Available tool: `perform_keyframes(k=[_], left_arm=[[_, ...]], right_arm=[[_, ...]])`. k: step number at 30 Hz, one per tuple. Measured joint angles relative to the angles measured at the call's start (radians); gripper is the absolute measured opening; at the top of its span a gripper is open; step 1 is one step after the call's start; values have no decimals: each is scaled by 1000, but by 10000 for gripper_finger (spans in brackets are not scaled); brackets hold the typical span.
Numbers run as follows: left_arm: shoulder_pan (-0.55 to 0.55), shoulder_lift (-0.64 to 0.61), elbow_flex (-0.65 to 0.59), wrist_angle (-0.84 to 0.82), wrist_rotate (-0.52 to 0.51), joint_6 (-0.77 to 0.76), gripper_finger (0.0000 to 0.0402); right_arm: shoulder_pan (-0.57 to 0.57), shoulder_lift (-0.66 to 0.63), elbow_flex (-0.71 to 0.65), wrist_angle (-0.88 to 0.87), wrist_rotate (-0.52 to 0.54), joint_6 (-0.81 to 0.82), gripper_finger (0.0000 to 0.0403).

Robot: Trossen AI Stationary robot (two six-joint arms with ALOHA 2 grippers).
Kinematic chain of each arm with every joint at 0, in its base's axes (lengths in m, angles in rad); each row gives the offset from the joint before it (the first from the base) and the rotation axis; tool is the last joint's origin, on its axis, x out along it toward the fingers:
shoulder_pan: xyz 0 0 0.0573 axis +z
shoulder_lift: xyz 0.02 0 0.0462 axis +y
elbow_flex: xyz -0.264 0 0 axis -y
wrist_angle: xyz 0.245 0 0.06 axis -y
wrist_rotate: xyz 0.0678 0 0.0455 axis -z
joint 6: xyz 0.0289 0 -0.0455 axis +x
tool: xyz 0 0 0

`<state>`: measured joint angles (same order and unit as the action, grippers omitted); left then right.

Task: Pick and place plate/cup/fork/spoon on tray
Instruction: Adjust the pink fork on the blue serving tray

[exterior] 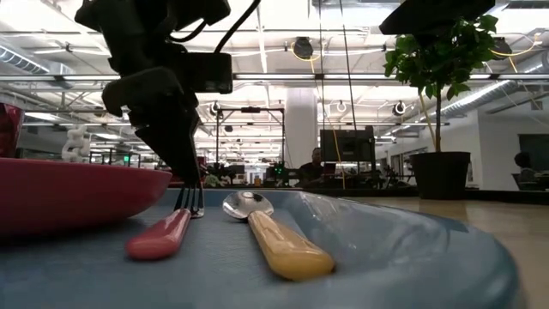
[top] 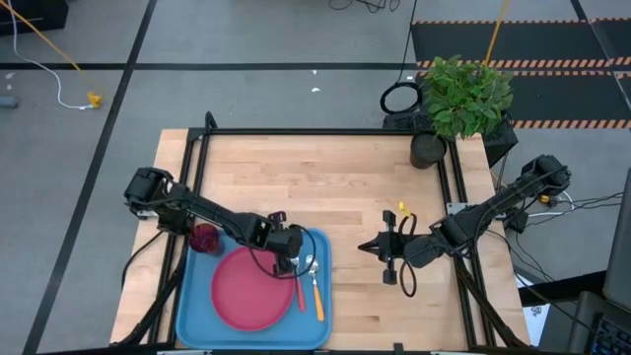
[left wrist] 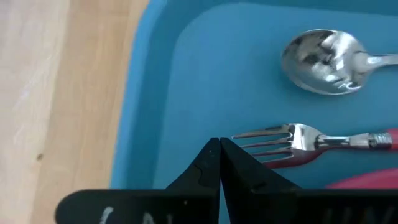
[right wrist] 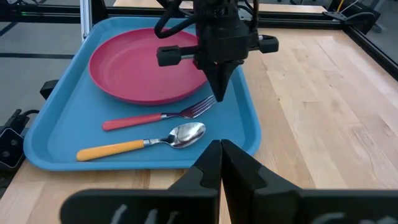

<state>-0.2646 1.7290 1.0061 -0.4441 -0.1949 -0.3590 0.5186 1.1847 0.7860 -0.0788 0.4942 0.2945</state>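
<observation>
This is a robotics lab set in a large open industrial hall. A wooden desk point(top: 325, 187) boxed in by a black metal frame point(top: 325, 131) stands on a grey floor point(top: 246, 39) marked with black tape lines and hazard striping point(top: 513, 64), with loose cables point(top: 44, 54) lying about. Beyond the desk, exposed ceiling ducts and strip lights point(exterior: 343, 77), monitors point(exterior: 347, 144) and a seated person point(exterior: 316, 167) at a workstation show behind a potted plant point(exterior: 442, 94).

Potted plant point(top: 463, 104) at wooden table's point(top: 325, 182) far corner, perhaps overhanging.
</observation>
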Motion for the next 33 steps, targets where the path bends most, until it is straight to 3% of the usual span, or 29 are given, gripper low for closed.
perform_keyframes(k=[6, 22, 33], left_arm=[[-12, 0, 0, 11, 17, 12, 4], [-35, -12, 0, 223, 11, 97, 8], [-39, -56, -1, 51, -17, 29, 3]], right_arm=[[0, 0, 0, 0, -1, 0, 0], [0, 0, 0, 0, -6, 7, 0], [0, 0, 0, 0, -24, 8, 0]])
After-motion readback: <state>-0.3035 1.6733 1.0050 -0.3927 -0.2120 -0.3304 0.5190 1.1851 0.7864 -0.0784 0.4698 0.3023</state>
